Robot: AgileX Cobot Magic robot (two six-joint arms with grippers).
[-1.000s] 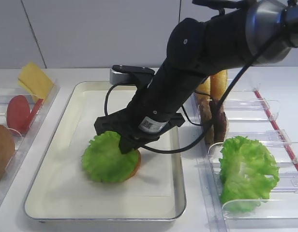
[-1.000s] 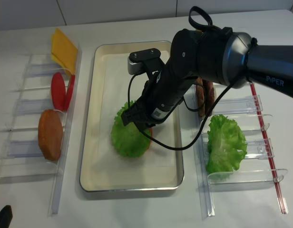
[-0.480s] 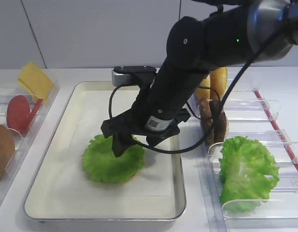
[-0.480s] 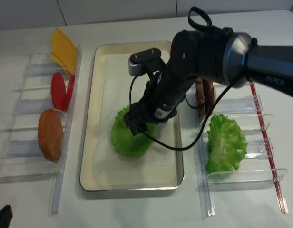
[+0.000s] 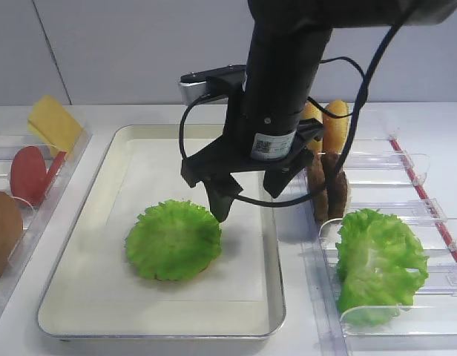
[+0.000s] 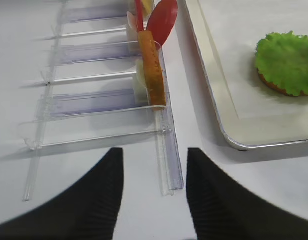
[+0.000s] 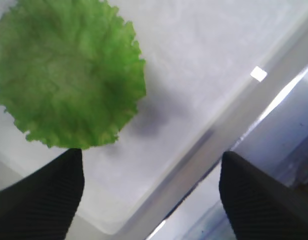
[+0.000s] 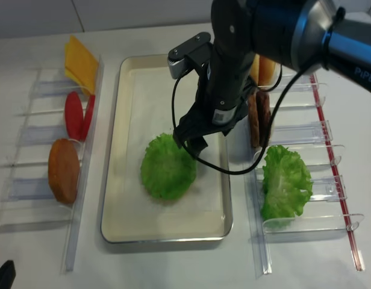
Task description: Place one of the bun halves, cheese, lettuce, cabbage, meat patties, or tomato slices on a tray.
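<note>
A frilly green lettuce [image 5: 173,239] [image 8: 167,167] [image 7: 69,75] leaf lies flat on the cream tray [image 5: 102,222] [image 8: 128,150]. It covers a bun half whose brown edge [image 6: 274,86] peeks out below it. My right gripper [image 5: 247,196] [image 8: 203,135] [image 7: 151,152] hangs above the leaf's right side, over the tray's right rim. It is open and holds nothing. My left gripper [image 6: 154,155] is open too, low over the table at the near end of the left rack, and it is empty.
The left clear rack [image 6: 166,150] holds cheese [image 5: 54,122], tomato slices [image 8: 74,114] and a bun half [image 8: 64,170]. The right rack [image 8: 330,150] holds bun halves [image 5: 334,126], meat patties [image 8: 258,117] and another lettuce leaf [image 5: 377,259].
My right gripper opened, let go of the lettuce on the bun half, and rose up and to the right. The leaf now lies flat.
</note>
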